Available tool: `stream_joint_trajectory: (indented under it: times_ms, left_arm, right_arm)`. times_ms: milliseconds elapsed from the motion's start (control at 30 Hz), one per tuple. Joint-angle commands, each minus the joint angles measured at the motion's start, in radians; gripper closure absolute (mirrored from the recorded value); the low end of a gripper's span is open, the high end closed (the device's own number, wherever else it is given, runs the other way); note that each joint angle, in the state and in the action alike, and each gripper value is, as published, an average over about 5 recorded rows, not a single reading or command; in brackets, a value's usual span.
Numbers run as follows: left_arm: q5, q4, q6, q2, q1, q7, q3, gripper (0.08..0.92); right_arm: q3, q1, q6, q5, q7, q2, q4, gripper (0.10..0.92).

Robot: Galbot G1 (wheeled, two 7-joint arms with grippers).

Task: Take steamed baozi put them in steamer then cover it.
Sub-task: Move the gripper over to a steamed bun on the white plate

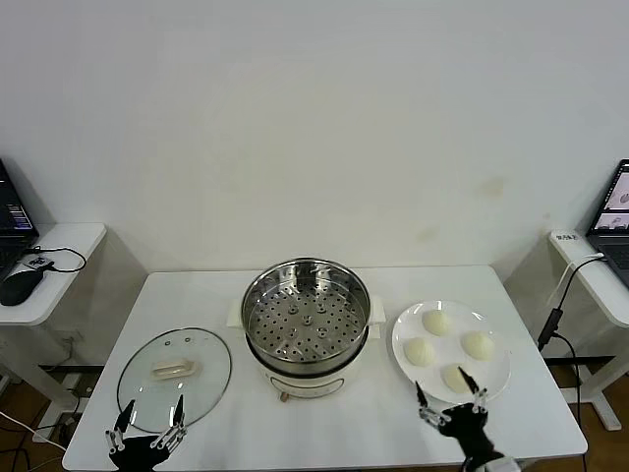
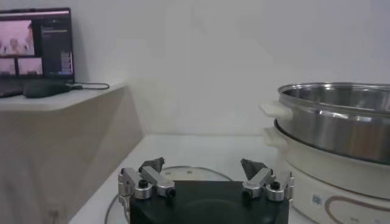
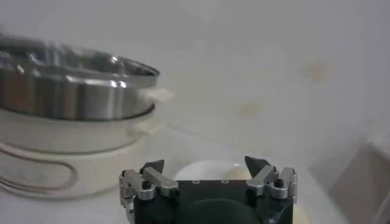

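The steamer (image 1: 307, 320), a shiny steel pot with a perforated tray on a white base, stands uncovered at the table's middle. Several cream-white steamed baozi (image 1: 435, 322) lie on a white plate (image 1: 449, 344) to its right. The glass lid (image 1: 174, 379) with a cream handle lies flat to its left. My left gripper (image 1: 149, 418) hovers open at the near rim of the lid, holding nothing. My right gripper (image 1: 449, 398) is open at the plate's near edge, just short of the closest baozi (image 1: 456, 378). The left wrist view shows the left gripper (image 2: 203, 165) before the lid (image 2: 183, 173).
A side shelf at the left (image 1: 49, 265) carries a mouse (image 1: 20, 285) and a cable. Another shelf at the right (image 1: 590, 275) holds a laptop (image 1: 614, 211). The white wall rises behind the table. Both grippers sit near the table's front edge.
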Motion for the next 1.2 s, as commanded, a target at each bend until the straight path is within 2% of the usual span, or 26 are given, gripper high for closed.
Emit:
stream_joint_trajectory:
  times_ms: [33, 267, 467, 633, 933, 1200]
  left_arm:
    - [0.008, 0.001, 0.011, 0.002, -0.026, 0.015, -0.012, 0.177]
    - [0.021, 0.006, 0.012, -0.004, -0.043, 0.013, -0.007, 0.177]
    - [0.039, 0.02, 0.01, -0.013, -0.06, 0.008, -0.01, 0.177]
    - [0.048, 0.033, 0.005, -0.014, -0.063, 0.001, -0.024, 0.177]
    - [0.081, 0.044, -0.001, -0.021, -0.075, -0.013, -0.048, 0.177]
    - [0.069, 0.051, 0.001, -0.015, -0.081, -0.015, -0.068, 0.177]
  right_arm:
    - [0.094, 0.11, -0.043, -0.227, -0.075, -0.119, -0.013, 0.202]
    - [0.069, 0.298, -0.082, -0.339, -0.326, -0.359, -0.117, 0.203]
    - [-0.195, 0.59, -0.064, -0.275, -0.491, -0.57, -0.299, 0.203]
    - [-0.525, 0.918, -0.021, -0.218, -0.633, -0.664, -0.493, 0.202]
    - [-1.104, 1.398, 0.009, -0.103, -0.806, -0.637, -0.724, 0.202]
    - [-1.313, 1.539, 0.013, -0.085, -0.835, -0.534, -0.841, 0.202]
